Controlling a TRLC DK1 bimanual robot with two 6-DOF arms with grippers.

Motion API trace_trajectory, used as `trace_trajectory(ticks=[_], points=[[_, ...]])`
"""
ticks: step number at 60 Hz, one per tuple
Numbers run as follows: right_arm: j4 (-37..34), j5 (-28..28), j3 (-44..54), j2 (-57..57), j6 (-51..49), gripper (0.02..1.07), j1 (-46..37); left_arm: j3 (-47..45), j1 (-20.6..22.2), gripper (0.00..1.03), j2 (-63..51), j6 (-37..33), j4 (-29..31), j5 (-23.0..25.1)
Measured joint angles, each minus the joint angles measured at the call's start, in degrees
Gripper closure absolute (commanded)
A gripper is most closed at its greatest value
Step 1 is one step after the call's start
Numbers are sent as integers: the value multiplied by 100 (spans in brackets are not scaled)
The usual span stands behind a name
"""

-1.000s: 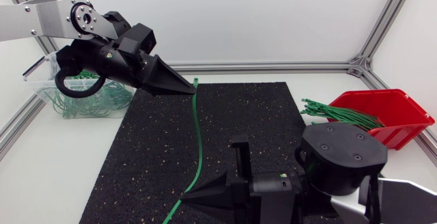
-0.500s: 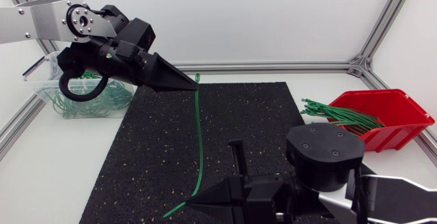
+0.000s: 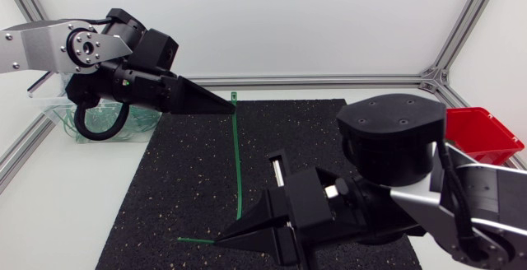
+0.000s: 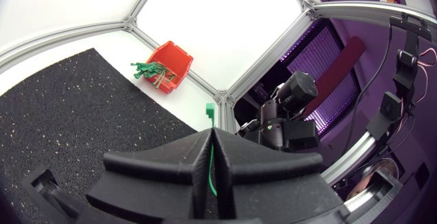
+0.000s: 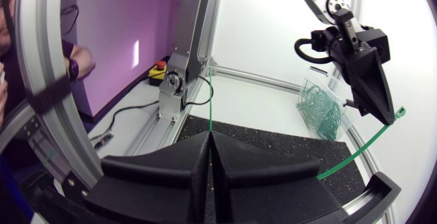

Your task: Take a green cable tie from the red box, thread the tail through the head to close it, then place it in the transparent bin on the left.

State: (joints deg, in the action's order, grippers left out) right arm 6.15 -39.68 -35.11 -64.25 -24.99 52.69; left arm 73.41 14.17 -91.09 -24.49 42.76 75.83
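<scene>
The bin (image 3: 54,110) sits far left with green ties (image 3: 100,122) inside. The left gripper (image 3: 224,108), at the mat's (image 3: 181,188) back edge, is clenched on the tie (image 3: 235,163) just below its head. The tie runs down over the mat to the right gripper (image 3: 224,238), which is clamped near the tail. The red box (image 3: 492,134) is far right.

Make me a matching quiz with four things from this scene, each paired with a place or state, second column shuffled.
1. left pincer
2. right pincer
3. red plastic box
4. transparent plastic bin

A. half hidden behind the right arm
B. shut on the thin green cable tie near its head end
C. holds green loops
D. shut on the tie near its tail end

Pairs: 1-B, 2-D, 3-A, 4-C
</scene>
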Motion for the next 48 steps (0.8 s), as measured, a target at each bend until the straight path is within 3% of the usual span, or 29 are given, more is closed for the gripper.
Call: trace_trajectory(ticks=[13,25,30,40,48], points=[[-199,-94,-291,632,1897,101,-216,-566,15,100,612,0,-304,0],[-348,-214,-293,1104,2352,101,-280,-892,142,100,1156,61,-887,-179],[-345,-210,-280,1300,2352,101,-361,-1174,208,100,1274,378,-1788,-544],[-448,-160,-61,1443,2356,101,-380,-2188,424,100,1427,1867,-4551,-977],[-675,-142,-28,1547,2682,101,-380,-2592,595,100,1510,2691,-5296,-1040]])
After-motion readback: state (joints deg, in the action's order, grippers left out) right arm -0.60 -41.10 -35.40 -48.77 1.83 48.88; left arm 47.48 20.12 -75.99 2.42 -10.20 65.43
